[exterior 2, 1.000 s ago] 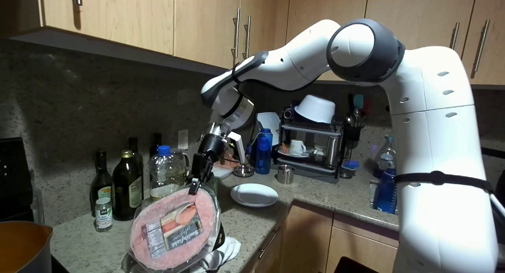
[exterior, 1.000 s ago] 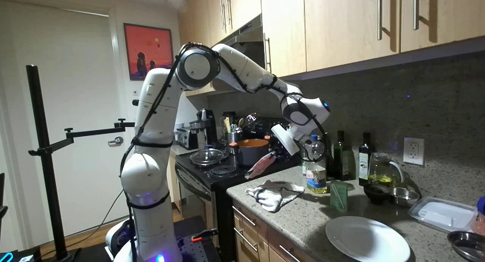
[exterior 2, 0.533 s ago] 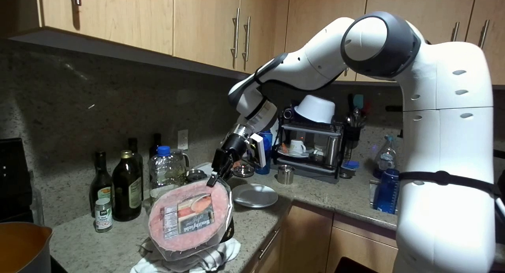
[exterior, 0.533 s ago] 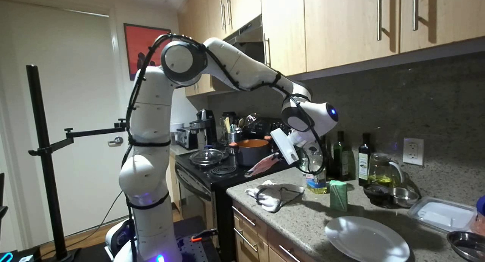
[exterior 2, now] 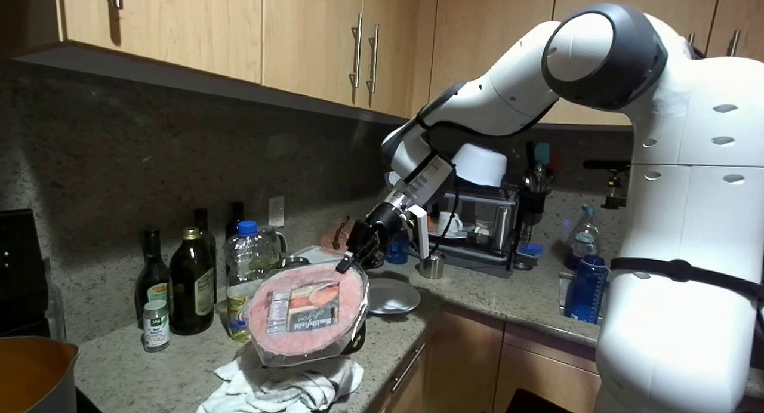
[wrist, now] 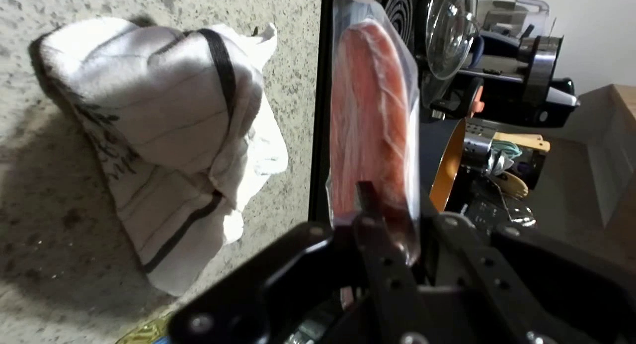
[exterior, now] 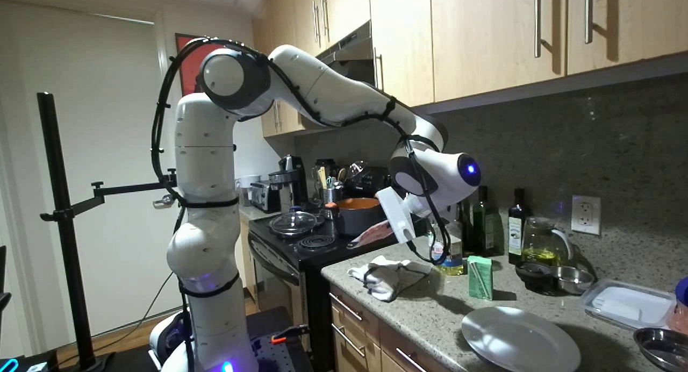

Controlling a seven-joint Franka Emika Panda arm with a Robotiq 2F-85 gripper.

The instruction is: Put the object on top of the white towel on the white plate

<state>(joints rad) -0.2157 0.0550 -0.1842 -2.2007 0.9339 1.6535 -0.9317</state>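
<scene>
My gripper (exterior 2: 346, 265) is shut on the top edge of a round, flat pack of pink sliced meat (exterior 2: 307, 311) in clear plastic. The pack hangs tilted in the air, and also shows edge-on in an exterior view (exterior: 374, 233) and in the wrist view (wrist: 372, 120). The black fingers (wrist: 397, 200) sit on either side of its edge. The crumpled white towel (exterior 2: 280, 383) with dark stripes lies on the counter below the pack, and shows in the wrist view (wrist: 164, 135). The white plate (exterior: 520, 337) lies on the counter; the pack partly covers it in an exterior view (exterior 2: 394, 296).
A blue-capped oil bottle (exterior 2: 248, 281) and dark bottles (exterior 2: 192, 281) stand along the back wall. A green box (exterior: 480, 278) stands between towel and plate. A pot (exterior: 357, 217) is on the stove. A clear tray (exterior: 628, 303) and metal bowls (exterior: 573, 279) are beyond the plate.
My gripper has carried the pack off to the right in an exterior view, nearer the plate's side and slightly higher. More of the towel is uncovered. The arm's elbow has swung back and up.
</scene>
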